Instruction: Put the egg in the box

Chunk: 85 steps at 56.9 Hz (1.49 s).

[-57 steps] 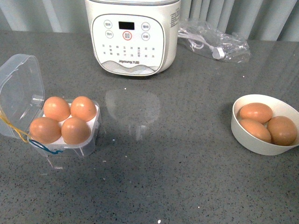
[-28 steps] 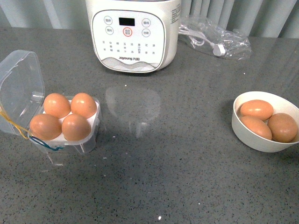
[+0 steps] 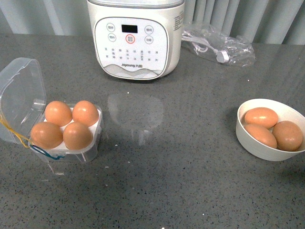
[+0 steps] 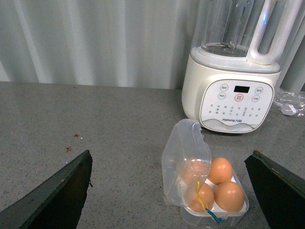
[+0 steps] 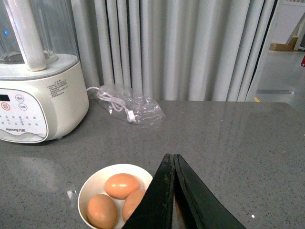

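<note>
Eggs, seven in all, sit on a grey speckled counter. Four of them fill the box, a small clear plastic carton at the robot's left. Its hinged lid stands open, and yellow and blue rubber bands hang off one side. Each of its four cells holds one brown egg, so the egg named in the task is most likely one of these. Which one cannot be told, since all look alike. Three more eggs lie touching one another in a round white bowl, well apart at the right. One white kitchen appliance with a button panel stands at the back. One clear plastic bag holding a white cable lies beside it.

The left tool faces the box from a distance with its fingers spread wide, holding nothing. The right tool is near the bowl, fingers pressed together with nothing between them.

An egg is light, hard-shelled, smooth and easily cracked. It would best be held gently across its widest middle and lowered, not dropped.
</note>
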Available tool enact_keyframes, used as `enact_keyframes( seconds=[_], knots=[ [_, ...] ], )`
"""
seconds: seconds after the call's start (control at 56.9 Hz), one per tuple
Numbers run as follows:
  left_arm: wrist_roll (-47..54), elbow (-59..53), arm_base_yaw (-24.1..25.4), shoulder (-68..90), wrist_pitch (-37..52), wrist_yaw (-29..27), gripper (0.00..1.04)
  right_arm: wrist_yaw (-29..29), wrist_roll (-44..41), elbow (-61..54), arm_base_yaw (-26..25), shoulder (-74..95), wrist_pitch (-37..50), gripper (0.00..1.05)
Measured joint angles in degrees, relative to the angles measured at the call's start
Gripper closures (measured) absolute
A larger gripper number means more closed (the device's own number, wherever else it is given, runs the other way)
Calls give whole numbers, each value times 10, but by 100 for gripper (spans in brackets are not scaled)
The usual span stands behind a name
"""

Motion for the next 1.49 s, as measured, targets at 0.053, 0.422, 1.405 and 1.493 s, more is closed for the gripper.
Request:
enact_keyframes(
  seconds=[0.053,0.422,1.405,1.493],
  knots=[
    [0,0,0,0,0,0,7,0,0,0,0,-9,-9,102],
    [0,0,0,0,0,0,7,-1,0,0,0,-122,-143,102],
    [-95,34,0,90,-46,-1,7,-1,0,0,0,-155,-159,7],
    [-149,74,37,260,96,48,7,-1,0,0,0,-156,-159,7]
  ],
)
